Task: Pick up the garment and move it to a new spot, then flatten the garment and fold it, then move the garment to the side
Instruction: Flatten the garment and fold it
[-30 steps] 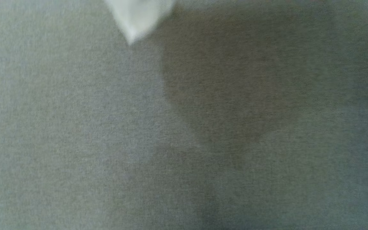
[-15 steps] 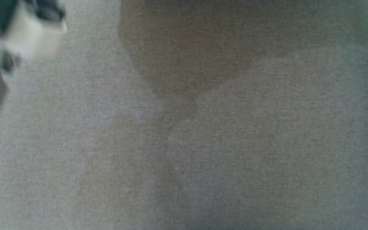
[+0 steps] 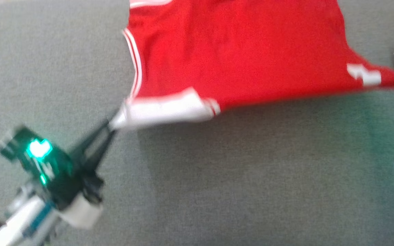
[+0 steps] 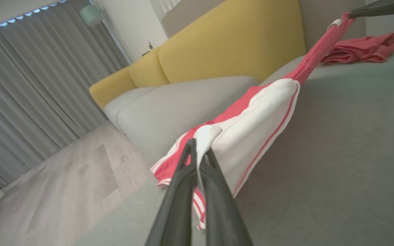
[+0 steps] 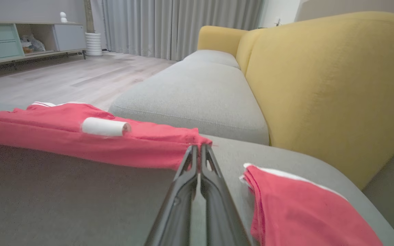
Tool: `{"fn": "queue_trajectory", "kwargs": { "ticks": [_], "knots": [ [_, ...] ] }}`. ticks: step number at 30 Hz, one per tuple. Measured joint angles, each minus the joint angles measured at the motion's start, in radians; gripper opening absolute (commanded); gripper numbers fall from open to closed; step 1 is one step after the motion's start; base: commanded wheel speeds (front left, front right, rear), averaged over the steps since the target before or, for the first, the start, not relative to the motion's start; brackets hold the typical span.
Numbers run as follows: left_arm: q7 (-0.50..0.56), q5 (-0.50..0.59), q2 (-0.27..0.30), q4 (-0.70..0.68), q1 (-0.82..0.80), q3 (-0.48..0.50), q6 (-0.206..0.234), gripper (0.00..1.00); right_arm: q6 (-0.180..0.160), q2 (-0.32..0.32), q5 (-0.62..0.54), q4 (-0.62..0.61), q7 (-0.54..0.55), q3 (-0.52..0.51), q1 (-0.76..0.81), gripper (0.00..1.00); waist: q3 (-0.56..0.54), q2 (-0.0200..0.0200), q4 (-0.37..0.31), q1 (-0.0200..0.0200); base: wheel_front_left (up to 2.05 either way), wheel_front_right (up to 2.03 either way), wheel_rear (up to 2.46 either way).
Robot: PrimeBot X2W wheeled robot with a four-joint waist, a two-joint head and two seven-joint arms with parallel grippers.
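Red jersey stretched over the grey sofa seat
Nearest, the left tool clamps its white hem and the right tool a red corner (both jaws tight on cloth); a yellow backrest rises beyond.

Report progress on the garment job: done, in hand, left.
Done: the red garment is picked up, its white-trimmed corner in the left tool, another corner in the right tool. In hand: it hangs stretched between them above the grey cushion. Left: laying it flat, folding, moving aside.
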Motion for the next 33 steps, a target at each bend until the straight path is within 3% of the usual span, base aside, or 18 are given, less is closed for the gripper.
{"fn": "queue_trajectory", "kwargs": {
  "ticks": [7, 13, 20, 26, 33],
  "knots": [
    [0.001, 0.0, 0.007, -0.015, 0.198, -0.05, 0.0, 0.0, 0.0, 0.057, -0.019, -0.106, 0.0, -0.091, 0.203, 0.0, -0.042, 0.0, -0.02, 0.0001, 0.0, 0.0, 0.0],
    [0.001, 0.001, 0.014, -0.016, 0.222, -0.042, 0.008, 0.0, 0.0, 0.09, -0.035, -0.131, 0.0, -0.117, 0.252, 0.0, -0.038, 0.0, -0.029, 0.0003, 0.0, 0.0, 0.0],
    [0.001, 0.061, -0.046, 0.05, 0.05, -0.014, -0.041, 0.0, 0.0, 0.11, -0.035, -0.082, 0.0, -0.115, 0.201, 0.0, 0.002, 0.0, -0.027, 0.0004, 0.0, 0.0, 0.0],
    [0.001, 0.123, -0.097, 0.126, -0.138, 0.006, -0.094, 0.0, 0.0, 0.11, -0.044, -0.037, 0.011, -0.092, 0.061, 0.0, 0.057, 0.0, -0.029, 0.0006, 0.0, 0.0, 0.0],
    [0.001, 0.19, -0.121, 0.199, -0.335, 0.021, -0.125, 0.0, 0.0, 0.11, -0.054, 0.033, 0.042, -0.056, -0.093, 0.0, 0.132, 0.0, -0.034, 0.0006, 0.0, 0.0, 0.0]
  ]
}}
